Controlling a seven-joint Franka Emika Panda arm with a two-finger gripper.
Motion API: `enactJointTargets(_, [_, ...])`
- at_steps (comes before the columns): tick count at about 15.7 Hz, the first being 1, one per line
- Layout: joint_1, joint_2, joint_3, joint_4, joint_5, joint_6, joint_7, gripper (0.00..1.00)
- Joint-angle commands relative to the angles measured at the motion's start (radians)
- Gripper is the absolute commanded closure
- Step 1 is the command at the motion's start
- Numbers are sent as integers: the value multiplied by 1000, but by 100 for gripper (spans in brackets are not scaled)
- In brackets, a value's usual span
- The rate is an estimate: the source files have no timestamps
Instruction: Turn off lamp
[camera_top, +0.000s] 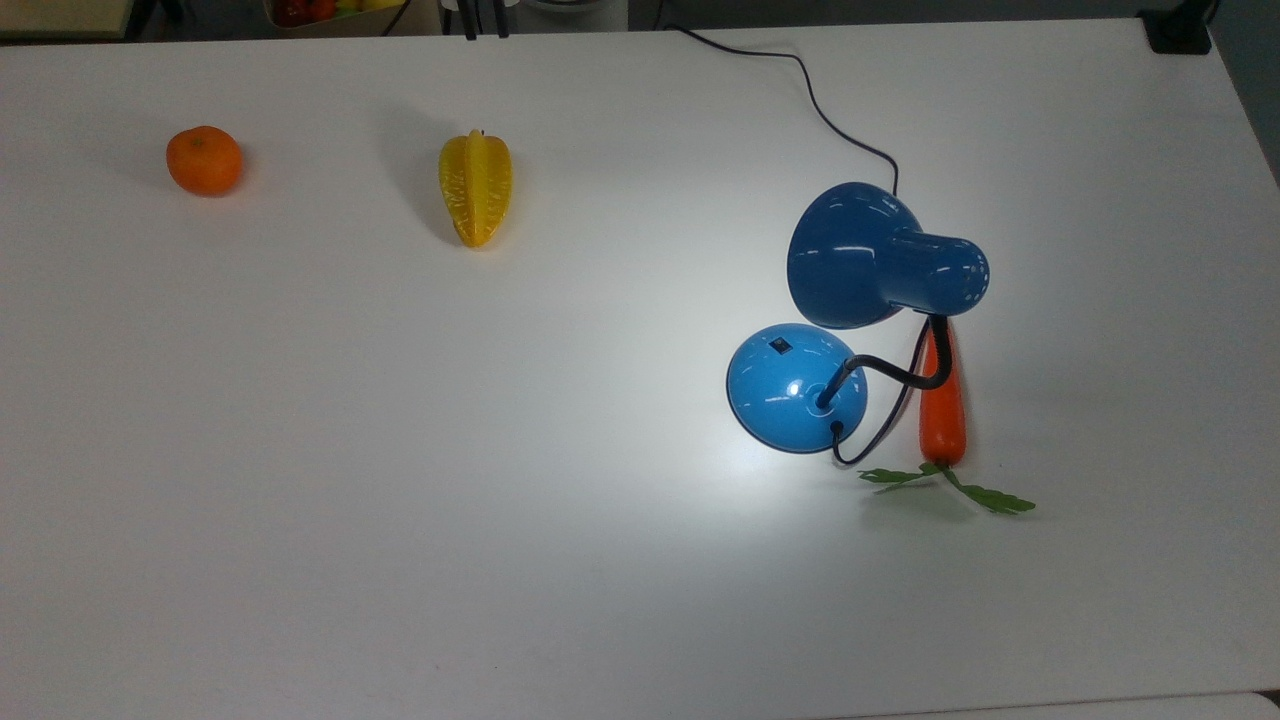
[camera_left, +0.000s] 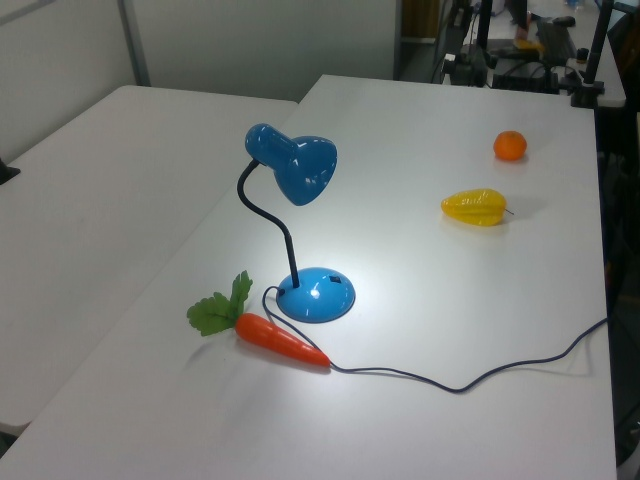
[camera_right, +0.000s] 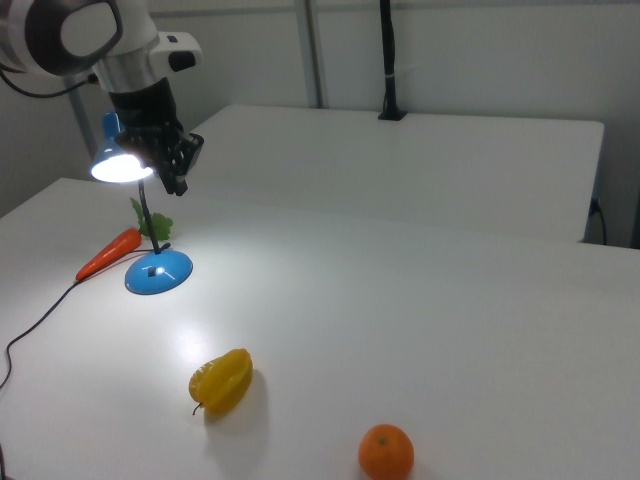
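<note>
The lamp is lit at 3 o'clock on the table in the top view. The gripper hangs above, holding nothing; its jaws are apart, but can't tell how wide the gap is. One carrot, one starfruit, one orange.

lamp beside carrot | starfruit, orange well apart

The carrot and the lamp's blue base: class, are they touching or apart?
Apart. In the top view, white table shows between the carrot and the base of the lamp; only the cord and the lamp's neck cross that gap.
</note>
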Motion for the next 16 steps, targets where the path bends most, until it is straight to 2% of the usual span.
enactJointTargets(1, [11, -6, -7, -7, 37, -9, -2, 95])
enactJointTargets(3, [11, -6, -7, -9, 46, -7, -2, 98])
enactJointTargets(12, [15, 10, 22, -38, 63, 1, -17, 97])
enactJointTargets(16, [42, 36, 27, -46, 63, 4, -21, 97])
